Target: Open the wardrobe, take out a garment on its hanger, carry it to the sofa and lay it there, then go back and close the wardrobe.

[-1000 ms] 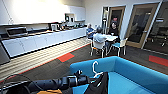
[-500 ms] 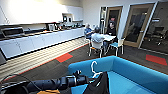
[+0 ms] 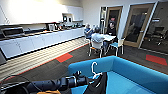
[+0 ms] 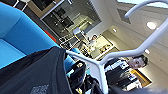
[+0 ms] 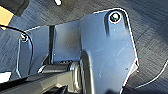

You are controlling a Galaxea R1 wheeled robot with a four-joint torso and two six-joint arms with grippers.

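Over the sofa (image 3: pixel 140 72), at about 6 o'clock in the head view, the left gripper (image 3: pixel 86 80) pinched the hanger (image 3: pixel 94 70) with the garment (image 3: pixel 98 86) dangling, so the carrying step seemed nearly finished and lowering it flat was probably needed.

Dark carpet (image 5: pixel 150 30) with a thin white cable (image 5: pixel 155 78)

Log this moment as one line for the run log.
left claw: holding thin white hanger | soft black garment: hanging, at turquoise sofa | not laid
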